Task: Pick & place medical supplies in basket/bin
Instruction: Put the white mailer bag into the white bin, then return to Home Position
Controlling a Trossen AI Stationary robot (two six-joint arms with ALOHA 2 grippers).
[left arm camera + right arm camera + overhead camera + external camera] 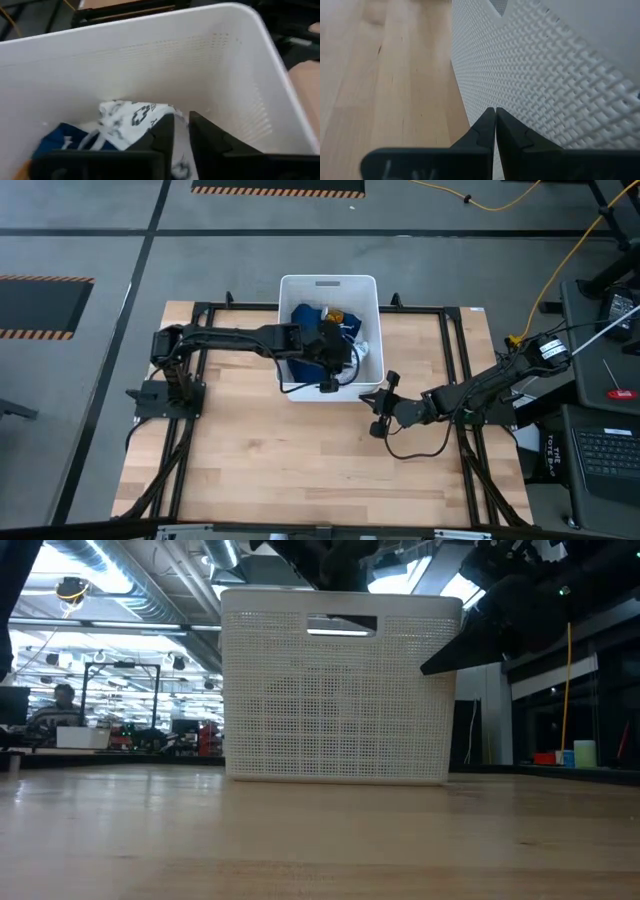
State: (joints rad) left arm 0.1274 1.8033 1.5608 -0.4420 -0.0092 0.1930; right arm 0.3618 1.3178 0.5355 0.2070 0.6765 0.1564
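High view first: white tub (pixel 369 320) sits at the table's (pixel 300 460) far edge, blue garment (pixel 305 320) and amber bottle (pixel 337 316) already down inside; left gripper (pixel 328 360) hangs over the tub's near half, probably dropping stuff off; right gripper (pixel 380 405) waits just beside the tub's near right corner, out of the way. Low view: only the tub's perforated wall and slot handle (pixel 342 625), nothing on the wood. Left wrist view: fingers (pixel 160 137) nearly together with a thin gap, holding the ring-printed packet (pixel 127 117); black block I can't spot. Right wrist view: fingers pressed together, empty.
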